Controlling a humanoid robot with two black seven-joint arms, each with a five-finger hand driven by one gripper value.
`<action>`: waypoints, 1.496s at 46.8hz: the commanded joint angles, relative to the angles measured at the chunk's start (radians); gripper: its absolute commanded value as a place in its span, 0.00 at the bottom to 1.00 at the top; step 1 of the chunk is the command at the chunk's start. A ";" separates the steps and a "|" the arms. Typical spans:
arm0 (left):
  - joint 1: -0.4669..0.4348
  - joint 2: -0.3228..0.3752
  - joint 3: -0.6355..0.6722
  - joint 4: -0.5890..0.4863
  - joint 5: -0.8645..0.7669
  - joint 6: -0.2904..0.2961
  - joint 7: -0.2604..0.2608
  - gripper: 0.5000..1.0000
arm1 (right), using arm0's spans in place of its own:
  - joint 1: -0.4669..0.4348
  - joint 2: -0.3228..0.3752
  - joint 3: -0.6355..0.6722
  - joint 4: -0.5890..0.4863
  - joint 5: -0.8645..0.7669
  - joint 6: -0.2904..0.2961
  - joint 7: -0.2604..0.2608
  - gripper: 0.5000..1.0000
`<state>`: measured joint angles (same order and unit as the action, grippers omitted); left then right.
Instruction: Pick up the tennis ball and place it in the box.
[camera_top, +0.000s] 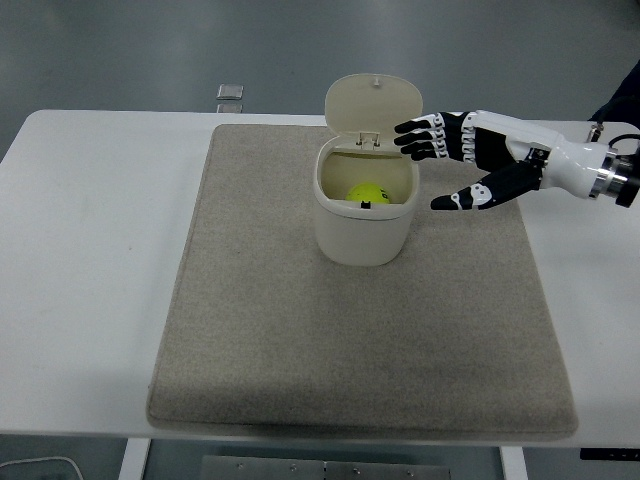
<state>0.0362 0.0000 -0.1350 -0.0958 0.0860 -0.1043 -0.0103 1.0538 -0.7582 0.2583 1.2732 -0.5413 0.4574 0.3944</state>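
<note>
With the tennis ball (365, 191) lying inside the box (363, 225) at upper centre, your right hand (472, 160) hangs just right of the rim, fingers spread and empty. Placement looks done; next, retract toward the right edge, clear of the lid (372, 102).

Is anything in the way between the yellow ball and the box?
No. The tennis ball already lies inside the box, whose lid stands open. The right hand is open beside it, holding nothing.
</note>
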 joint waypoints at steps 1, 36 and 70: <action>-0.001 0.000 0.000 0.001 0.000 0.000 0.000 0.98 | -0.018 -0.013 -0.004 -0.008 0.072 0.021 0.000 0.80; -0.001 0.000 0.000 0.001 0.000 0.000 0.000 0.98 | -0.126 0.074 0.001 -0.259 0.649 -0.054 -0.120 0.79; -0.001 0.000 0.000 0.001 0.000 0.000 0.000 0.98 | -0.117 0.158 0.012 -0.354 0.871 -0.158 -0.240 0.80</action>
<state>0.0352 0.0000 -0.1350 -0.0959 0.0859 -0.1043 -0.0105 0.9374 -0.5984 0.2685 0.9188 0.3393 0.3002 0.1474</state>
